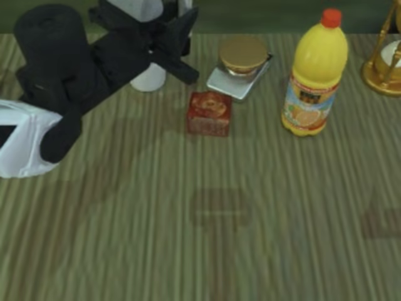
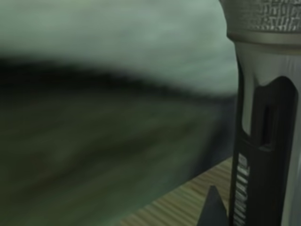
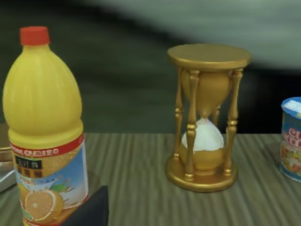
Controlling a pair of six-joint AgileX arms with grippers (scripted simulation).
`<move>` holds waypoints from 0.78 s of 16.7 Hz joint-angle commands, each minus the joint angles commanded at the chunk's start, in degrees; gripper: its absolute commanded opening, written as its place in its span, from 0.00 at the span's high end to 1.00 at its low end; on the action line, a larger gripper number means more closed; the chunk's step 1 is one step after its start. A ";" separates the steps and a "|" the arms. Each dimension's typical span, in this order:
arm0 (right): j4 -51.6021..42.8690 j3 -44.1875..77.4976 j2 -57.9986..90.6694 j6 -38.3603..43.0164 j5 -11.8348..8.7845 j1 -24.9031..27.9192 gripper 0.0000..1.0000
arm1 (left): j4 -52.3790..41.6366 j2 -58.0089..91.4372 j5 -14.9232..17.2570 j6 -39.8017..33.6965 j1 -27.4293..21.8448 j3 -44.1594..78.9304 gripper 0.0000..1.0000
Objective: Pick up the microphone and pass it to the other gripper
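Reaching across the far left of the surface (image 1: 207, 251), the left arm lay w/ its bulky black wrist over the top-left corner in the top view. The left pincer (image 1: 177, 39) pointed toward the far edge, near a white cup (image 1: 148, 78) that showed partly under it.

In the left wrist view the microphone (image 2: 263, 94) filled the right side of the frame close to the camera: silver-grey mesh head uppermost, grey collar below it, black handle running down. It stood upright, lifted above the surface, whose striped edge showed lower down and well behind. A black finger tip (image 2: 212, 209) showed just beside the handle. So the left pincer was closed on the mic, though actual contact pts were out of frame. From the top view the mic itself couldn't be made out; arm hid it.

Right pincer: not visible in the top view. Right wrist view only showed a dark wedge at its lower edge; couldn't tell if that pincer was open or closed.

Other stuff on the surface, along the far side in the top view:
- small red box (image 1: 208, 113), near centre
- grey scale (image 1: 239, 78) w/ a gold-lidded jar (image 1: 242, 54) on it, just behind the box
- orange juice bottle (image 1: 315, 75), red cap, upright, right of the scale
- gold hourglass (image 1: 383, 59) at far right, cut by the frame edge; in the right wrist view it stood upright, white sand in the lower bulb
- blue-and-white cup (image 3: 291, 139), near the hourglass, seen in the right wrist view only
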 joint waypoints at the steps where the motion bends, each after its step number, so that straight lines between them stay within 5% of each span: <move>1: 0.00 0.00 0.00 0.00 0.00 0.00 0.00 | -0.73 -1.84 -2.86 -0.04 -2.68 -0.73 1.00; 5: 0.00 0.00 0.00 0.00 0.00 0.00 0.00 | -2.93 -8.24 -10.95 -0.04 -10.82 -2.90 1.00; 13: 0.00 0.00 0.00 0.00 0.00 0.00 0.00 | -3.12 -8.84 -11.55 -0.02 -11.41 -3.05 1.00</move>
